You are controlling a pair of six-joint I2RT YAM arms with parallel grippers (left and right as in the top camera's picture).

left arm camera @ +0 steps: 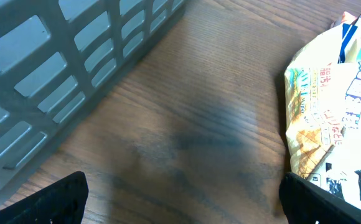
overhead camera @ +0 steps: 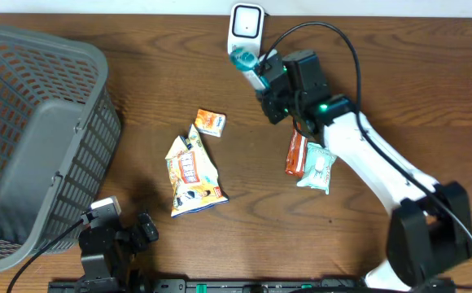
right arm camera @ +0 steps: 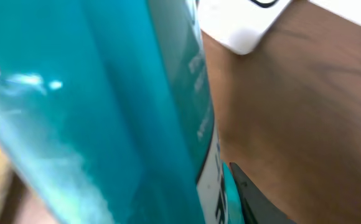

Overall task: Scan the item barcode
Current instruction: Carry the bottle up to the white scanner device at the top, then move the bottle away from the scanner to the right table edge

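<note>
Right gripper (overhead camera: 262, 75) is clamped narrowly on a teal plastic tube (overhead camera: 244, 60), which it holds at the far middle of the table, its tip just under the white rounded barcode scanner (overhead camera: 246, 22); whether tube and scanner touch, I cannot tell. In the right wrist view the tube (right arm camera: 106, 93) fills most of the frame (its printed label is too blurred to read), with a corner of the scanner (right arm camera: 243, 28) beyond it and one dark finger (right arm camera: 250, 198) low at its side.

Left gripper (left arm camera: 183, 182) rests at the near left edge with its jaws spread wide and nothing between them; only bare wood lies in the gap.

Everything sits on a brown wooden table (overhead camera: 399, 73). On the left stands a grey plastic lattice basket (overhead camera: 98, 122), its wall close to the left gripper. Near the middle lies a yellow and white crinkled snack bag (overhead camera: 194, 175); beside the right arm lie a pale green and white flat packet (overhead camera: 317, 168) and, touching it, a red-orange narrow packet (overhead camera: 295, 155); a small orange cardboard box (overhead camera: 210, 122) lies just above the snack bag, apart from it.
</note>
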